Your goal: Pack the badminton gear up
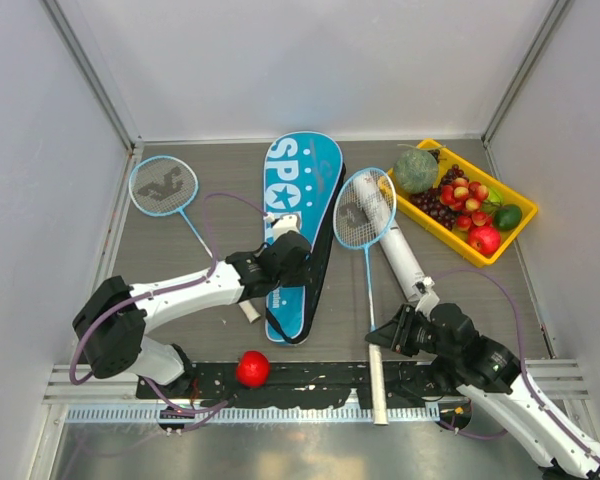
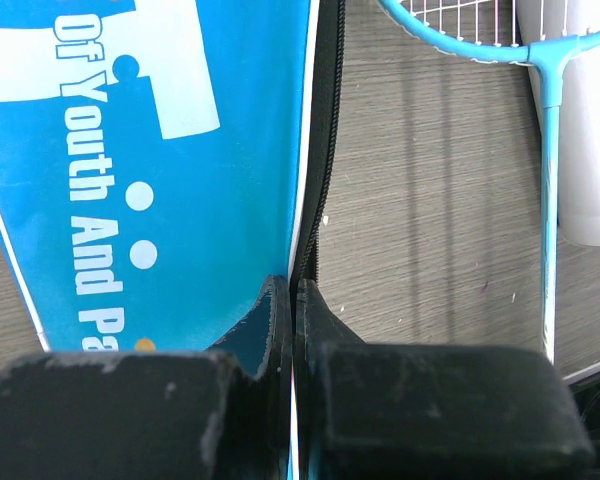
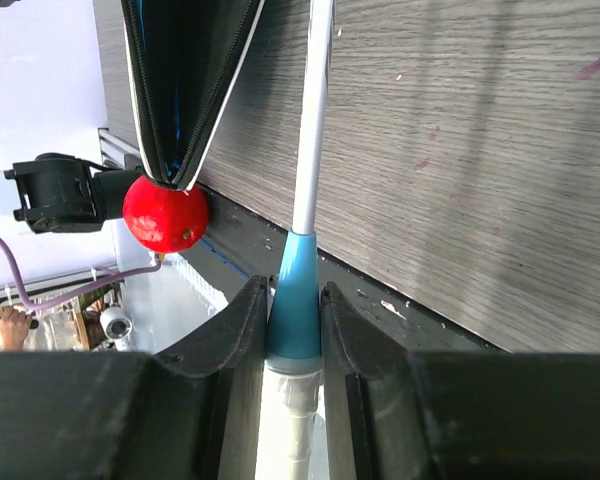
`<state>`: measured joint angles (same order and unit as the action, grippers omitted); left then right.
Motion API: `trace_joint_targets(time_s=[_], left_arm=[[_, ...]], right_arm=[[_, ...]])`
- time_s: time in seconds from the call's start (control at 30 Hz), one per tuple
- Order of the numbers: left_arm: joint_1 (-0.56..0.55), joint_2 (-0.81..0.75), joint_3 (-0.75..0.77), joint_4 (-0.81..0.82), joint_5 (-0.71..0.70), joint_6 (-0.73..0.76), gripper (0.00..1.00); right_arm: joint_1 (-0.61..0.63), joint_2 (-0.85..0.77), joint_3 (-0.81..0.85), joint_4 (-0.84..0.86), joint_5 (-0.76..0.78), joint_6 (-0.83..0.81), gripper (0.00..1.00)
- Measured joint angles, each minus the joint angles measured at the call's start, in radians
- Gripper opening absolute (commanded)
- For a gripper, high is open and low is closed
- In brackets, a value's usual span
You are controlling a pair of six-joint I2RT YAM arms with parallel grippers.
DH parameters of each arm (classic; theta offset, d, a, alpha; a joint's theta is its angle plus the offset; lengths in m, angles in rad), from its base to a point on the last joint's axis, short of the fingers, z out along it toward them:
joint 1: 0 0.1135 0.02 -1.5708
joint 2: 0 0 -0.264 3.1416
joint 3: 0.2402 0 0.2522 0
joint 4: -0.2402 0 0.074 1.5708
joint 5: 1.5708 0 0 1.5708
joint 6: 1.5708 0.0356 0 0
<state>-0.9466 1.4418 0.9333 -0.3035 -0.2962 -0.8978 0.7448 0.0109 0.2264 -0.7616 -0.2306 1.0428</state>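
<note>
The long blue SPORT cover (image 1: 302,215) lies in the middle of the table, its zip edge open. My left gripper (image 1: 285,255) is shut on the cover's right edge (image 2: 160,150), with the piping pinched between the jaws (image 2: 295,300). One light-blue racket (image 1: 164,186) lies at the left. The second racket (image 1: 364,208) lies right of the cover. My right gripper (image 1: 392,335) is shut on the blue cone above its white handle (image 3: 295,290). The white tube (image 1: 400,250) lies beside that racket. No shuttlecock shows clearly.
A red ball (image 1: 252,368) sits at the near edge, by the cover's tip, and also shows in the right wrist view (image 3: 163,215). A yellow tray (image 1: 530,208) of fruit stands at the back right. Grey walls close in the table.
</note>
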Motion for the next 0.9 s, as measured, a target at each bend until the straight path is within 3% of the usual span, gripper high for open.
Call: trace_joint_targets(time_s=[0.23, 0.9], left_arm=[[0.0, -0.006, 0.002, 0.001, 0.0, -0.011, 0.0], [0.001, -0.033, -0.051, 0.093, 0.032, -0.011, 0.0]], right_arm=[[0.0, 0.0, 0.003, 0.024, -0.033, 0.032, 0.05], [0.0, 0.012, -0.105, 0.387, -0.15, 0.24, 0.05]])
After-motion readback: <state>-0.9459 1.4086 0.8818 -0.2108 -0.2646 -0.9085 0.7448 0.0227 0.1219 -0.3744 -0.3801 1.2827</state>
